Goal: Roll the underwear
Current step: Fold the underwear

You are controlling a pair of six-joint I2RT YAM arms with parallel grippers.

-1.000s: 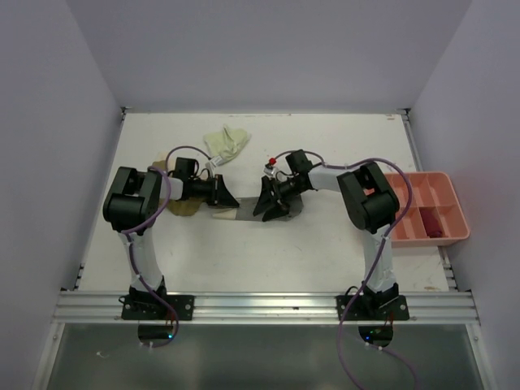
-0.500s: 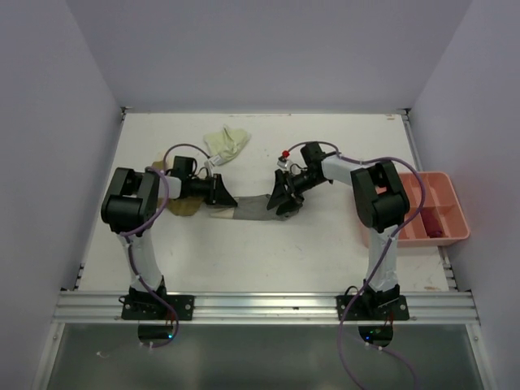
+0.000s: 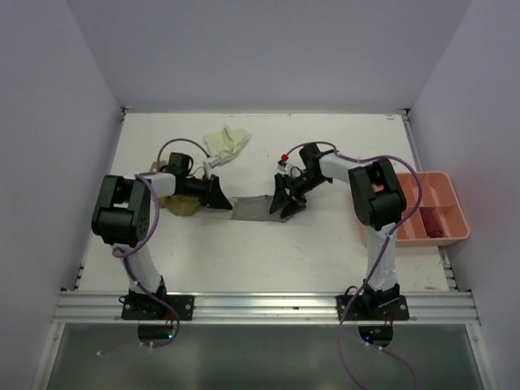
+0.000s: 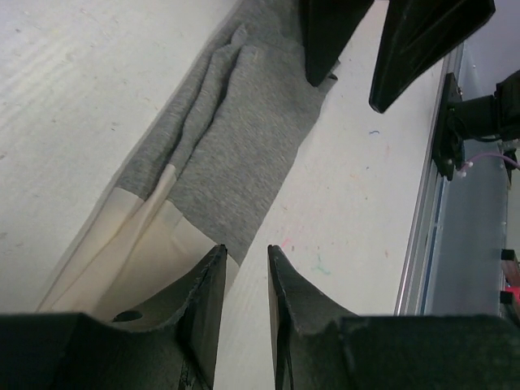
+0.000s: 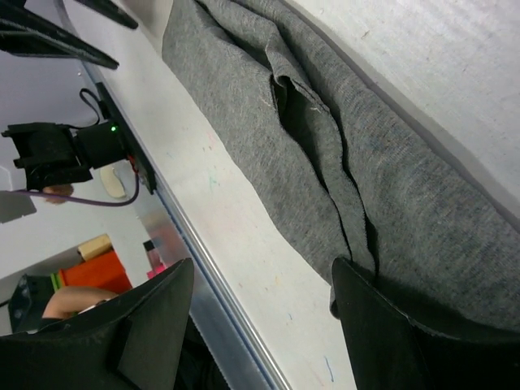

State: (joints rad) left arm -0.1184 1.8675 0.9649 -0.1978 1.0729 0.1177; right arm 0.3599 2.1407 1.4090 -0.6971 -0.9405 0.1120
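Left wrist view, left gripper point(image 4: 244, 253): fingers narrowly parted, bare table point(image 3: 325, 244) between them, at the cream waistband of the grey underwear point(image 4: 244, 130).
Right gripper point(image 5: 264, 270): spread wide, one tip on the cloth's far end.
Axis: you see a flat strip mid-table, running left to right, waistband leftward.
Progress: flattened, not yet rolled; the pale garment point(image 3: 226, 142) awaits.
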